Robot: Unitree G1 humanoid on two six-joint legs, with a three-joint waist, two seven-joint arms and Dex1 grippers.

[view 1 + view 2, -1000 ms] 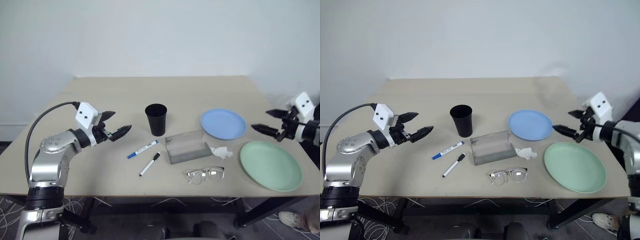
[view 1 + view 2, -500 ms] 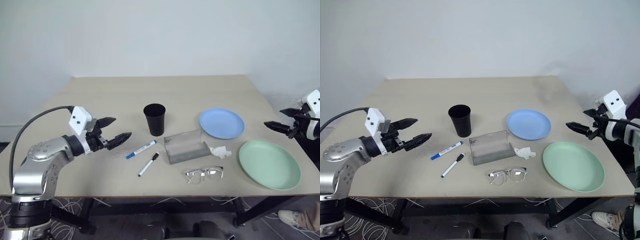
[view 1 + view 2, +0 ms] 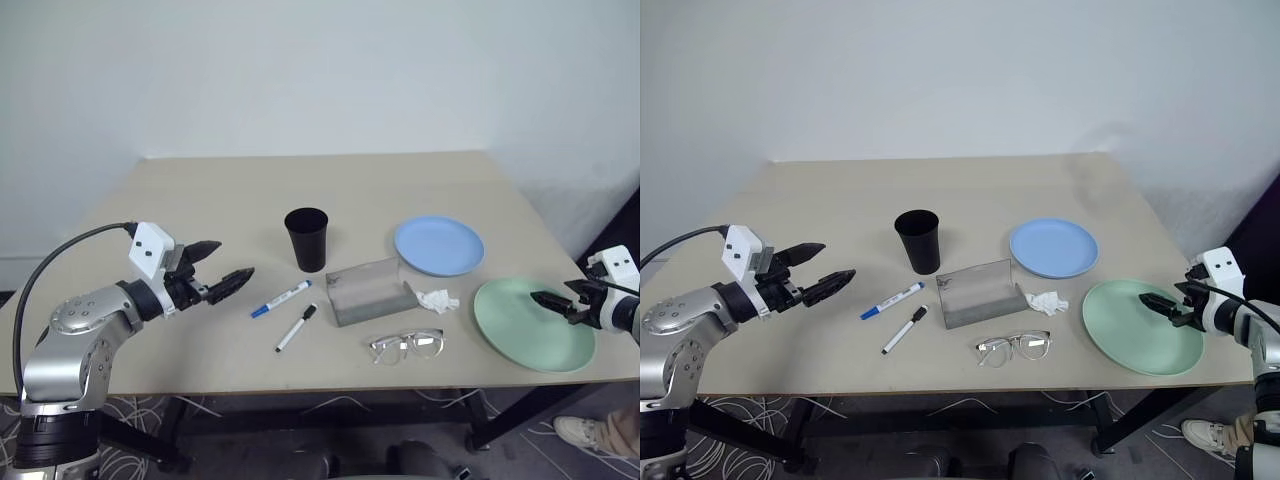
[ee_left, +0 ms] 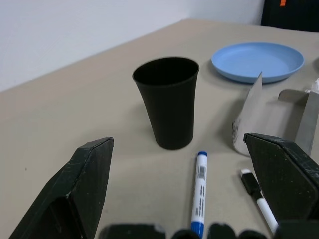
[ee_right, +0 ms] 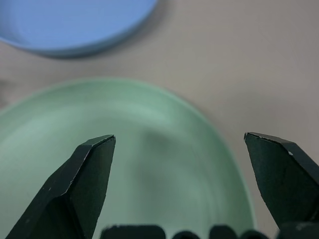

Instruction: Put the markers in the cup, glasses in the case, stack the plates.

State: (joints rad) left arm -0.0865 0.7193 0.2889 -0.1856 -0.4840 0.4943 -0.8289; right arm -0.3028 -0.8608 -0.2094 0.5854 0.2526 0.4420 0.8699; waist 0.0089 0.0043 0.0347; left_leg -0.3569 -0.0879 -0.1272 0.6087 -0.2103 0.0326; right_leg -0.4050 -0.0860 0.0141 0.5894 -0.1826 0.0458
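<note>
Two markers lie side by side left of centre: the blue-capped one (image 3: 283,298) and the black-capped one (image 3: 298,328). Behind them stands the black cup (image 3: 305,238), upright and empty. The grey case (image 3: 372,292) sits open at mid-table, and the glasses (image 3: 408,346) lie in front of it near the table's front edge. Further right are the light blue plate (image 3: 439,245) and the mint green plate (image 3: 533,324), lying apart. My left gripper (image 3: 232,260) hovers open, left of the markers and pointing at them. My right gripper (image 3: 548,295) is open and empty, low over the green plate (image 5: 149,164).
A crumpled white tissue (image 3: 440,301) lies between the case and the green plate. The table (image 3: 230,195) is bare at its back and left parts. Its right edge runs close beside the green plate.
My right gripper has dropped from beside the table's right edge to low over the green plate. The left gripper has drawn back slightly. Nothing on the table has moved.
</note>
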